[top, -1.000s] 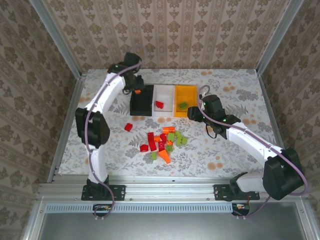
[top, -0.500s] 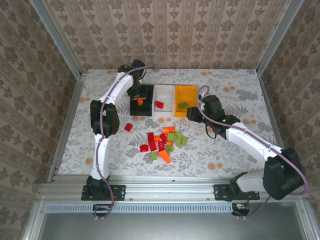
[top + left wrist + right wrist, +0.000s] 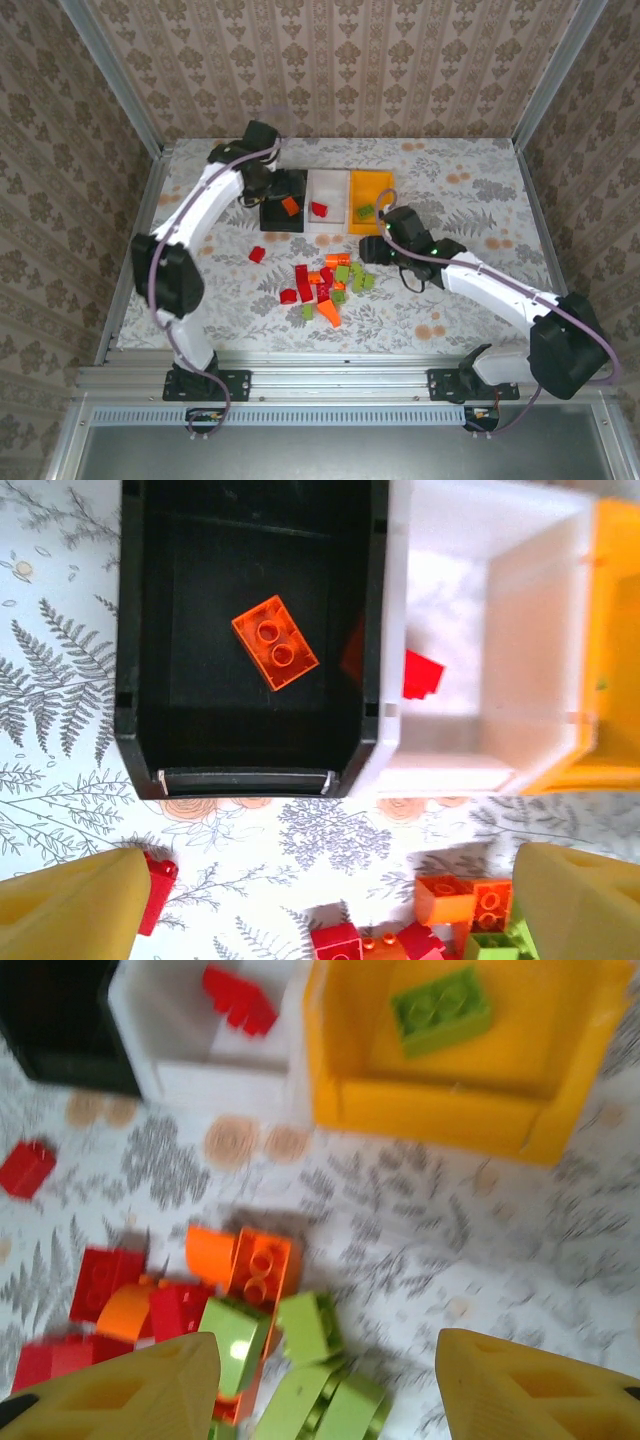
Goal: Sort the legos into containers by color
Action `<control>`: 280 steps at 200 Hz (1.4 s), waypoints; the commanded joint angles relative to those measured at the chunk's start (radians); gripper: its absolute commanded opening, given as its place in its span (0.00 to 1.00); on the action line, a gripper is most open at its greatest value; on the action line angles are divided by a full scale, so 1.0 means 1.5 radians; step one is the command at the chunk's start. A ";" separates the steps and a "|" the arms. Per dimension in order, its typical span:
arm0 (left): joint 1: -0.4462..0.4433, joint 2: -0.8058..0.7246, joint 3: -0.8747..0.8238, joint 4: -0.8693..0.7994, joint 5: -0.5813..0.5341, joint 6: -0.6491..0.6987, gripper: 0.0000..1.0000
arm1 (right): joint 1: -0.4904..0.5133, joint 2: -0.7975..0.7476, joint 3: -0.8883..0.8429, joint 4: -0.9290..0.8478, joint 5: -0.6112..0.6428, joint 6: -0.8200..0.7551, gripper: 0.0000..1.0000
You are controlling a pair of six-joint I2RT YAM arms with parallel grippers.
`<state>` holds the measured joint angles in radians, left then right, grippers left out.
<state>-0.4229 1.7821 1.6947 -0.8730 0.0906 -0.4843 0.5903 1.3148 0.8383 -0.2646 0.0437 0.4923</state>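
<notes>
Currently on the floral-patterned table (image 3: 470, 190):
- black rectangular plastic bin (image 3: 135, 630): one orange two-stud brick (image 3: 275, 642) lying askew on its floor.
- white plastic bin (image 3: 480, 770), touching the black one: one red brick (image 3: 422, 674).
- orange-yellow plastic bin (image 3: 440, 1115): one light green brick (image 3: 440, 998).
- loose pile of red, orange and green bricks (image 3: 325, 285), in front of the bins; a lone red brick (image 3: 257, 254) lies to its left.
- left gripper (image 3: 330, 900): by the black bin, jaws spread wide, empty.
- right gripper (image 3: 325, 1360): over the pile's green bricks, jaws apart, holding nothing.

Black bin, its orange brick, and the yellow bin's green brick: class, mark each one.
Black bin (image 3: 130, 630), left wrist view, left wall.
Orange brick (image 3: 275, 642), left wrist view, studded top.
Green brick (image 3: 441, 1009), right wrist view, studded top.
</notes>
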 commanded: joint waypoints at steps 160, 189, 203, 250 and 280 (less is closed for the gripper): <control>0.019 -0.116 -0.149 0.172 0.069 -0.064 0.97 | 0.016 0.137 -0.055 -0.029 -0.025 0.068 0.51; 0.020 -0.114 -0.148 0.173 0.073 -0.063 0.97 | 0.012 0.104 -0.056 -0.034 -0.034 0.047 0.49; 0.021 -0.110 -0.148 0.173 0.076 -0.064 0.97 | 0.007 0.097 -0.057 -0.037 -0.037 0.039 0.48; 0.021 -0.099 -0.147 0.173 0.081 -0.064 0.97 | -0.018 0.099 -0.058 -0.045 -0.029 0.012 0.44; 0.022 -0.097 -0.146 0.171 0.082 -0.064 0.97 | -0.018 0.118 -0.044 -0.050 -0.028 0.000 0.44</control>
<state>-0.3969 1.6241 1.4673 -0.6197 0.2001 -0.6018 0.5655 1.4857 0.7490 -0.2966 -0.0292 0.5259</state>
